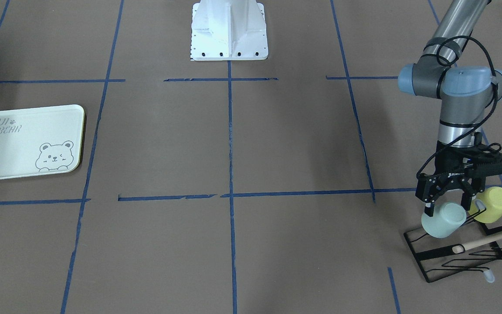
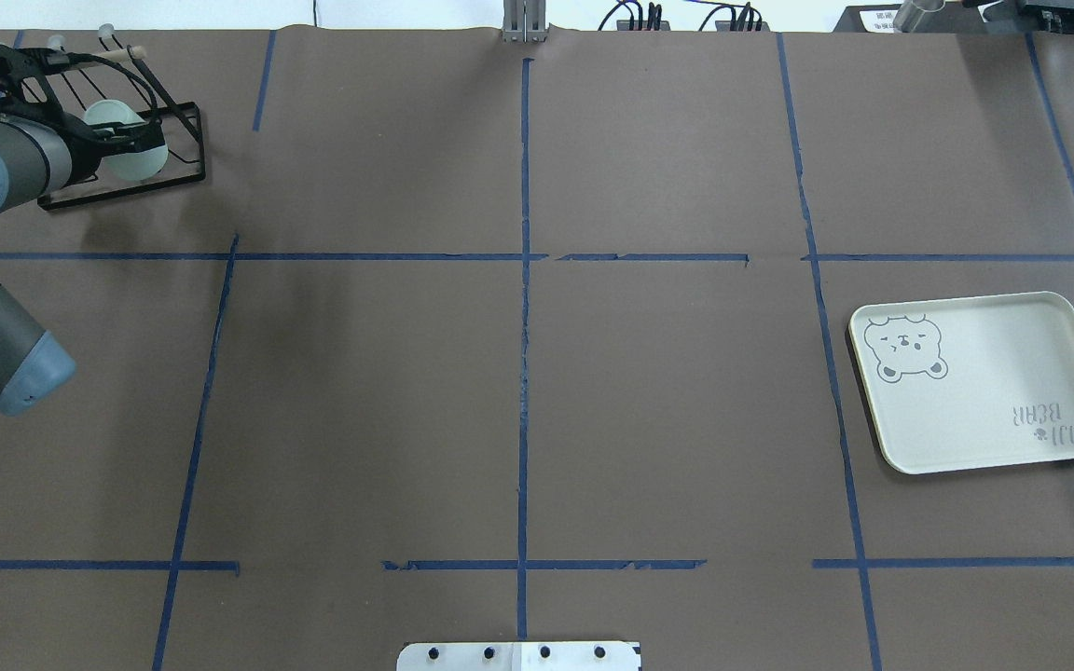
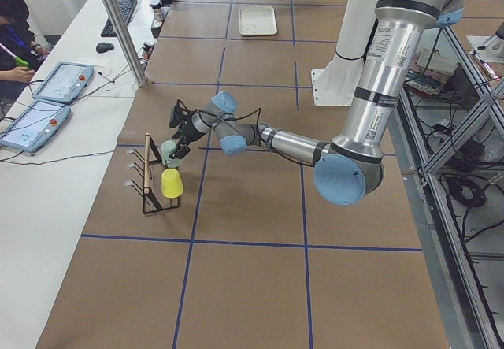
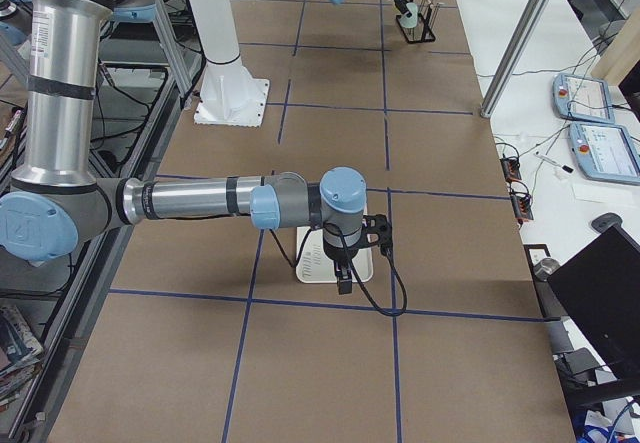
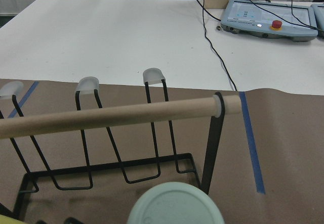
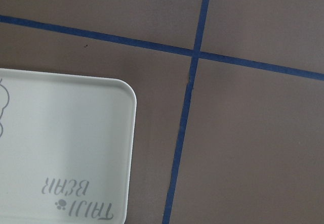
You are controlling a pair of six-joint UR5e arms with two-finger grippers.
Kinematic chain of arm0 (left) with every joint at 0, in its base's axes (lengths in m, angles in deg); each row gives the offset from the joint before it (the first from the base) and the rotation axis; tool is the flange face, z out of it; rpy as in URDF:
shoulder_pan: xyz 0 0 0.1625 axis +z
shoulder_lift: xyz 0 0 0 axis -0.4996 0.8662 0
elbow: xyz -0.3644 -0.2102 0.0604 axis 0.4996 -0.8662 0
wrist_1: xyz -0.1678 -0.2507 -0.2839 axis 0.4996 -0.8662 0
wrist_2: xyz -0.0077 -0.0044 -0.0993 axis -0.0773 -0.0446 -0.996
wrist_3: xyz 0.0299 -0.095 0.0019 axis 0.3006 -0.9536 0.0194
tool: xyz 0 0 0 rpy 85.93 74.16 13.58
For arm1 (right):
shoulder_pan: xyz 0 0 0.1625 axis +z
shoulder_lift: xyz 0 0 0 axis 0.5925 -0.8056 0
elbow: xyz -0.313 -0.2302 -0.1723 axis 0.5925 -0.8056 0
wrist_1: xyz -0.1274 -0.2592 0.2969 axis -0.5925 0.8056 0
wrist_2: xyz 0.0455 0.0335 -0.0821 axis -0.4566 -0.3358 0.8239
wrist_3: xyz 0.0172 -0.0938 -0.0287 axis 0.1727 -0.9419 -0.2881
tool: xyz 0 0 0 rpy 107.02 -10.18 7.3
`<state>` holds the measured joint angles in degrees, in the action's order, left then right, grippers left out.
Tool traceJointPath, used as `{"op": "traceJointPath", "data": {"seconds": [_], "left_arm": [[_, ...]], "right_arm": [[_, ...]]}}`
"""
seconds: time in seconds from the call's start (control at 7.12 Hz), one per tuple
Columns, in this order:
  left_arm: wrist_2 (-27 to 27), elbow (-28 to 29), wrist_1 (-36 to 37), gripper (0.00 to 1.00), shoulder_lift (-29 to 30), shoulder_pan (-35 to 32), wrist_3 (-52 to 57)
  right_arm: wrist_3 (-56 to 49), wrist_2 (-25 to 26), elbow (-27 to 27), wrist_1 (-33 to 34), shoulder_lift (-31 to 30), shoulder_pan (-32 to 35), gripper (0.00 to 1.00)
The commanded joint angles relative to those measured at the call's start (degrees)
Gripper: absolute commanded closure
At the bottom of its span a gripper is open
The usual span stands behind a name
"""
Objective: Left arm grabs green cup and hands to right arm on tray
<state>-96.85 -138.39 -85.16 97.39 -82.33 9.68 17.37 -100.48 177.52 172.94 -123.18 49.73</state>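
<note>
The green cup [image 1: 442,222] sits tilted on a black wire rack [image 1: 451,255] at the table's far left corner. My left gripper [image 1: 447,207] reaches down over it with one finger against each side of the cup, but it is still open. The left wrist view shows the cup's round base [image 5: 174,206] at the bottom edge. The tray [image 1: 15,144] lies bare on the right side of the table [image 2: 984,373]. My right gripper [image 4: 343,281] hovers by the tray's corner [image 6: 66,133]. I cannot tell whether the right gripper is open or shut.
A yellow-green cup [image 1: 495,204] hangs on the same rack beside the green one. A wooden dowel [image 5: 116,115] runs across the rack's top. The robot's white base [image 1: 229,32] stands at the middle of the near edge. An operator's desk with pendants [image 3: 59,81] lies beyond the rack.
</note>
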Motion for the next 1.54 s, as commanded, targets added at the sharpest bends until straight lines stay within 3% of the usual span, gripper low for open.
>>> {"op": "traceJointPath", "data": {"seconds": [0.0, 0.56, 0.7, 1.4], "left_arm": [[0.03, 1.85, 0.07, 0.00, 1.05, 0.59, 0.10], [0.91, 2.56, 0.07, 0.00, 1.50, 0.59, 2.56], [4.22, 3.34, 0.33, 0.00, 2.72, 0.59, 3.35], [4.52, 3.79, -0.02, 0.00, 3.17, 0.59, 6.43]], "right_arm": [[0.00, 0.00, -0.08, 0.00, -0.05, -0.01, 0.00], [0.00, 0.08, -0.16, 0.00, -0.05, -0.01, 0.00], [0.00, 0.08, -0.16, 0.00, -0.05, -0.01, 0.00], [0.00, 0.08, -0.16, 0.00, -0.05, -0.01, 0.00]]}}
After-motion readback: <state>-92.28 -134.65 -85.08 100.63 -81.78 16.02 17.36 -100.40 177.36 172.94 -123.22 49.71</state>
